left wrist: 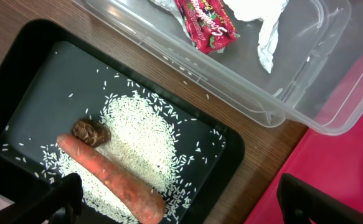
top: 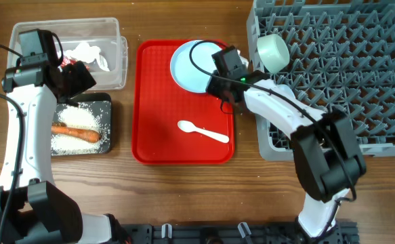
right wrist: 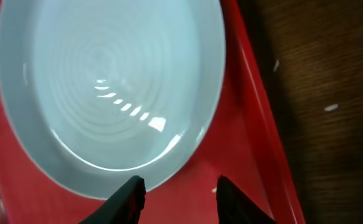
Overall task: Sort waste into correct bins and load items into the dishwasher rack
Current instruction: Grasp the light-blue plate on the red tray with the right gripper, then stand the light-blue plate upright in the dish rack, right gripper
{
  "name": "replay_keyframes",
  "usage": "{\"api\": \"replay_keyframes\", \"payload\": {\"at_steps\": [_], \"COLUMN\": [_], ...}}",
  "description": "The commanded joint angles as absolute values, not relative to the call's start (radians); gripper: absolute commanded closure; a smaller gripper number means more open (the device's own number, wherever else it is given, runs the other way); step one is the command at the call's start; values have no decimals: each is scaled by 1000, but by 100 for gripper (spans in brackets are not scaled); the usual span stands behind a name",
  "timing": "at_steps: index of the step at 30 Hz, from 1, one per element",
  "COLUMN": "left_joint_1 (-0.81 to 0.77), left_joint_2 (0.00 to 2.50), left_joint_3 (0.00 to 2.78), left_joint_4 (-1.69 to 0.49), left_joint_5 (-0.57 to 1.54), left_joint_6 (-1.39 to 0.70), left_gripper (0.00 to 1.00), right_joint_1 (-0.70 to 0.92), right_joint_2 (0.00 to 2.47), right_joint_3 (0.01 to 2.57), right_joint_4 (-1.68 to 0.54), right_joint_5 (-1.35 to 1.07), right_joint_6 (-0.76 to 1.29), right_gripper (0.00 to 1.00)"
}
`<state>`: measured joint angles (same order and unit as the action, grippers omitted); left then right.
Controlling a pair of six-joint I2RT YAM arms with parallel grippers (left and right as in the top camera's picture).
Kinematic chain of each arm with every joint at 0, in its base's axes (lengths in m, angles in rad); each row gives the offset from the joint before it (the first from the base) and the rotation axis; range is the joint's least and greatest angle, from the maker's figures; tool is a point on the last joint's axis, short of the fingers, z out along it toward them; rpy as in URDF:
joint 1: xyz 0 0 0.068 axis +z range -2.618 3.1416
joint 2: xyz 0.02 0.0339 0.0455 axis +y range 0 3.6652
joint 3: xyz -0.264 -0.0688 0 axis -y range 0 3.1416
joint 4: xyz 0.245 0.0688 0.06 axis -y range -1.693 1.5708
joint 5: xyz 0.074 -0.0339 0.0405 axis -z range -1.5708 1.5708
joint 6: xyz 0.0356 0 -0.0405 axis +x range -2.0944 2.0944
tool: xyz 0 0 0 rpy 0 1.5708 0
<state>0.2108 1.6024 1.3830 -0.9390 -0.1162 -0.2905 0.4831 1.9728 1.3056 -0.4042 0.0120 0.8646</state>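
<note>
The light blue plate (top: 189,64) lies on the red tray's far right part and fills the right wrist view (right wrist: 106,81). My right gripper (top: 219,83) is partly open and closing (right wrist: 181,199) at the plate's rim. A white spoon (top: 202,131) lies on the tray. A mint-white bowl (top: 273,52) sits in the grey dishwasher rack (top: 346,74). My left gripper (top: 82,78) is open and empty (left wrist: 181,208) over the black tray (left wrist: 44,81), which holds the carrot (left wrist: 106,177), rice (left wrist: 144,137) and brown lump (left wrist: 91,132). The clear tub (left wrist: 231,81) holds the napkin (left wrist: 268,31) and red wrapper (left wrist: 206,22). The cup and blue bowl are out of view.
The flat red tray (top: 156,102) sits between the bins and the rack. The rack's near left corner lies close to my right arm. A few rice grains lie on the wooden table (right wrist: 330,107) beside the tray.
</note>
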Motion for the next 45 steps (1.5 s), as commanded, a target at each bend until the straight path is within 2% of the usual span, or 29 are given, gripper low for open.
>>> {"api": "replay_keyframes", "payload": {"at_steps": [1,5,10,15,19,21,23,27,29,36,39,43,45], "left_joint_1": [216,216,216,216,216,216,216,216,216,216,216,216,216], "left_joint_2": [1592,1592,1592,1592,1592,1592,1592,1592,1592,1592,1592,1592,1592], "left_joint_3": [1398,1398,1398,1398,1398,1398,1398,1398,1398,1398,1398,1398,1398], "left_joint_4": [-937,-937,-937,-937,-937,-937,-937,-937,-937,-937,-937,-937,-937], "left_joint_5": [-128,-128,-128,-128,-128,-128,-128,-128,-128,-128,-128,-128,-128], "left_joint_6": [-296,-296,-296,-296,-296,-296,-296,-296,-296,-296,-296,-296,-296], "left_gripper": [0,0,0,0,0,0,0,0,0,0,0,0,0], "right_joint_1": [485,485,484,483,473,464,456,445,412,218,181,163,163], "right_joint_2": [2031,2085,2085,2032,1803,1641,1457,1298,1293,1437,1517,1603,1647], "right_joint_3": [1312,1312,1312,1338,1392,1398,1398,1398,1396,1381,1380,1381,1381], "right_joint_4": [-402,-345,-392,-404,-458,-555,-673,-696,-699,-700,-694,-692,-671], "right_joint_5": [68,70,46,-37,3,196,547,949,1040,1024,1002,858,859], "right_joint_6": [929,945,854,705,512,438,357,68,-74,-343,-366,-363,-363], "right_gripper": [59,64,96,96,96,96,96,96,96,96,95,93,86]}}
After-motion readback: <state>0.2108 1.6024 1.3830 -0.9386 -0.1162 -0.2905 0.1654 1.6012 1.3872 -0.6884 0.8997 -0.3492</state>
